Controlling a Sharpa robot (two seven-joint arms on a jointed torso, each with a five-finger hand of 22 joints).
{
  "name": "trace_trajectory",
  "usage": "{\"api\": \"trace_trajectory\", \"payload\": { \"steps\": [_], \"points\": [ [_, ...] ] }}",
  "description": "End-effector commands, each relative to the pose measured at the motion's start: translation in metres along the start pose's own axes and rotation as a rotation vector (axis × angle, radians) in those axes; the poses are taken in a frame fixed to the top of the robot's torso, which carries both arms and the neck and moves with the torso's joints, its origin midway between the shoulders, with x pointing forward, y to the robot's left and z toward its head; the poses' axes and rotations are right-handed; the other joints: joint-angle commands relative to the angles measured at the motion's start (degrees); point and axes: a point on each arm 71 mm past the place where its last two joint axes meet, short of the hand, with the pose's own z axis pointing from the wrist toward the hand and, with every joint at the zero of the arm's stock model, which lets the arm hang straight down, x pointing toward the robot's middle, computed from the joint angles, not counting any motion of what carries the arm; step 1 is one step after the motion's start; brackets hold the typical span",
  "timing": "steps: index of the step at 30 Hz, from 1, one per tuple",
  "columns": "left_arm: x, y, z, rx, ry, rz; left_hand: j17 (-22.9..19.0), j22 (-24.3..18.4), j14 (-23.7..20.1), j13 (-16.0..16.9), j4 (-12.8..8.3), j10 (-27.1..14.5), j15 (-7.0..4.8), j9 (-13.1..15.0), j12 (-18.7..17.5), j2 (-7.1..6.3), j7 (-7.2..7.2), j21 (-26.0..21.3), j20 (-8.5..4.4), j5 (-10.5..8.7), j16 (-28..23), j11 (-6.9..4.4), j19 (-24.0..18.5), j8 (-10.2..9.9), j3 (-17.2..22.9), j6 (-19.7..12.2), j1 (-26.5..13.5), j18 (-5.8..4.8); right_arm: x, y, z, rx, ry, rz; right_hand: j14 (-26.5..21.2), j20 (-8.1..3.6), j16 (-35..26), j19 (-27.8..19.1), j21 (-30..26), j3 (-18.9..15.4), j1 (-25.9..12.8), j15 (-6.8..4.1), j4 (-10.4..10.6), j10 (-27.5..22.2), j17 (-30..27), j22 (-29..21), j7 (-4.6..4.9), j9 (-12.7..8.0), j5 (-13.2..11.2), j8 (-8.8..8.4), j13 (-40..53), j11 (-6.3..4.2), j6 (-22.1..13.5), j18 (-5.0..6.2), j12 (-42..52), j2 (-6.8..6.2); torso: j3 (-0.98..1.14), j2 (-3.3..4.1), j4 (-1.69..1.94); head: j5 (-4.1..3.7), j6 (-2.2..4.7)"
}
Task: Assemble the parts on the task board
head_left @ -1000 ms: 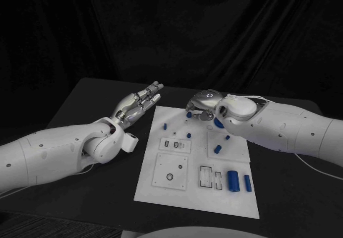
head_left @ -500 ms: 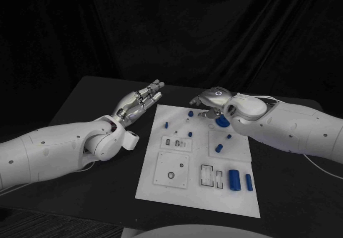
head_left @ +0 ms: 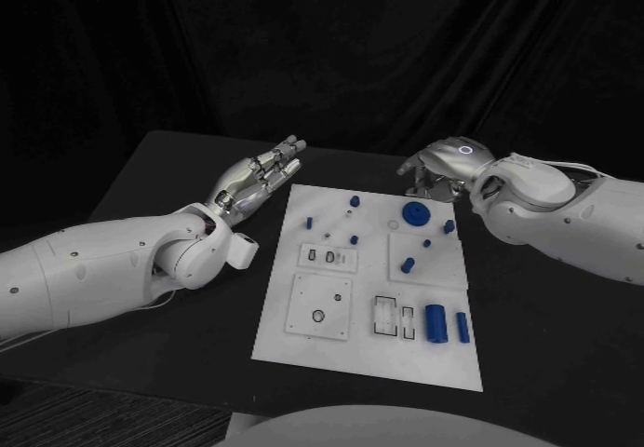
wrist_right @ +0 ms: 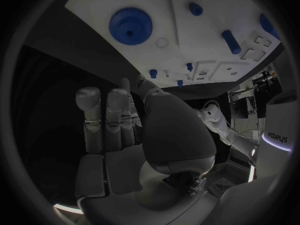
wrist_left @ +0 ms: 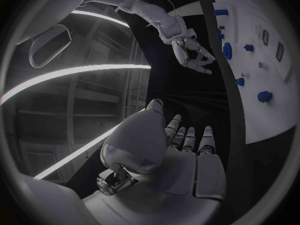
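The white task board lies in the middle of the black table. A blue gear lies flat near its far right corner, also seen in the right wrist view. My right hand hovers just beyond that corner, fingers apart and holding nothing. My left hand is raised beside the board's far left corner, fingers straight and empty. Two blue cylinders lie at the board's near right. Small blue pegs stand across its far half.
A blue piece lies on a raised square plate on the board's right. Slotted plates sit at its near left. Bare black table runs round the board. The left wrist view shows my right hand by the board's edge.
My right hand has moved away from over the blue gear, which already lay on the board, and has drawn back beyond the far right corner. The left hand has barely moved.
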Motion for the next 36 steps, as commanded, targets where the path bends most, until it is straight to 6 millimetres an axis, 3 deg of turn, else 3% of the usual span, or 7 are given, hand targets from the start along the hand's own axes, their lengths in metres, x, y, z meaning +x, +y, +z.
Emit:
{"api": "trace_trajectory", "payload": {
  "steps": [1,3,7,10,15,28,36],
  "points": [
    [0.000,-0.007,-0.002,0.074,0.006,-0.005,-0.1,-0.1,0.0,-0.1,-0.1,-0.1,0.38,0.1,-0.4,-0.09,-0.05,-0.2,0.50,0.30,-0.2,0.44,-0.1,0.4,0.4,0.4,0.7,1.06,0.004,-0.008,-0.007,0.077,0.063,0.109,-0.5,0.44,-6.6,-2.3,-8.5,-1.5,-0.9,0.43,0.4,-5.6,-5.1,-5.8,0.13,0.0,-0.3,-0.49,12.7,-0.16,0.0,1.54,14.1,-0.01,0.10,0.40,-0.41,-0.07,-0.60],
    [-0.001,-0.007,-0.003,0.075,0.004,-0.004,-0.1,-0.1,0.0,-0.1,-0.1,-0.1,0.37,0.1,-0.4,-0.11,-0.05,-0.2,0.51,0.29,-0.2,0.43,-0.1,0.4,0.3,0.3,0.7,1.06,0.005,-0.013,-0.013,0.097,0.078,0.128,1.5,0.31,-4.4,-0.5,-9.4,-2.4,-1.9,0.62,1.3,-6.3,-1.1,-5.5,0.16,0.3,-0.5,-0.24,25.5,-0.48,0.5,1.54,27.5,0.40,0.10,0.37,-0.40,-0.32,-1.06],
    [-0.003,-0.008,-0.006,0.077,-0.001,-0.003,-0.1,-0.1,0.0,-0.1,-0.1,-0.1,0.38,0.1,-0.4,-0.16,-0.07,-0.2,0.51,0.29,-0.2,0.41,-0.1,0.4,0.3,0.4,0.7,1.07,0.006,-0.019,-0.024,0.128,0.094,0.151,8.8,-0.15,20.9,6.3,2.7,-4.0,-3.4,0.13,2.1,6.9,30.8,5.3,-0.13,1.3,-0.4,-0.30,55.0,-1.01,1.1,-0.80,53.7,0.93,0.25,0.85,-0.82,-0.56,-1.23],
    [-0.003,-0.009,-0.007,0.080,-0.003,-0.002,-0.1,-0.1,0.0,-0.1,-0.1,-0.1,0.38,0.1,-0.4,-0.16,-0.07,-0.2,0.51,0.29,-0.2,0.41,-0.1,0.4,0.3,0.4,0.7,1.07,0.007,-0.021,-0.029,0.146,0.110,0.158,11.9,-0.10,31.2,9.3,11.4,-5.6,-5.3,0.25,2.7,16.6,44.1,13.2,0.09,1.9,-0.3,-0.43,68.4,-0.88,0.4,-2.29,64.1,1.49,0.30,1.04,-0.94,-0.80,-1.42],
    [-0.005,-0.011,-0.010,0.082,-0.006,-0.003,-0.1,-0.1,0.0,-0.1,-0.1,-0.1,0.39,0.1,-0.4,-0.21,-0.09,-0.2,0.51,0.30,-0.2,0.40,-0.1,0.4,0.3,0.5,0.7,1.07,0.008,-0.026,-0.034,0.175,0.122,0.161,15.5,-0.04,38.4,13.3,20.7,-7.1,-7.5,0.45,3.5,21.7,53.4,20.9,0.28,2.5,-0.2,-0.43,73.9,-0.65,-0.3,-3.93,68.0,2.09,0.43,1.74,-1.36,-1.33,-1.63],
    [-0.007,-0.012,-0.015,0.079,-0.011,-0.004,-0.1,-0.1,0.0,-0.1,-0.1,-0.1,0.44,0.1,-0.4,-0.33,-0.07,-0.2,0.52,0.45,-0.2,0.42,-0.1,0.5,0.3,0.7,0.8,1.08,0.006,-0.026,-0.035,0.182,0.102,0.165,15.5,0.00,38.4,17.2,28.3,-8.2,-8.6,0.37,3.5,21.7,53.4,26.5,0.38,3.0,0.1,-0.50,73.9,-0.66,-1.1,-5.47,68.0,2.27,0.73,2.72,-2.24,-2.84,-1.07],
    [-0.008,-0.013,-0.017,0.078,-0.013,-0.004,-0.1,-0.1,0.0,-0.1,-0.1,-0.1,0.44,0.1,-0.4,-0.33,-0.07,-0.2,0.52,0.45,-0.2,0.42,-0.1,0.5,0.3,0.7,0.8,1.08,0.008,-0.024,-0.033,0.175,0.101,0.167,15.5,-0.01,38.4,17.5,28.8,-8.1,-8.2,0.37,3.2,21.7,53.4,26.8,0.47,3.3,0.2,-0.21,73.9,-0.63,-0.6,-5.57,68.0,2.26,0.74,2.62,-2.16,-3.31,-1.03]
  ]
}}
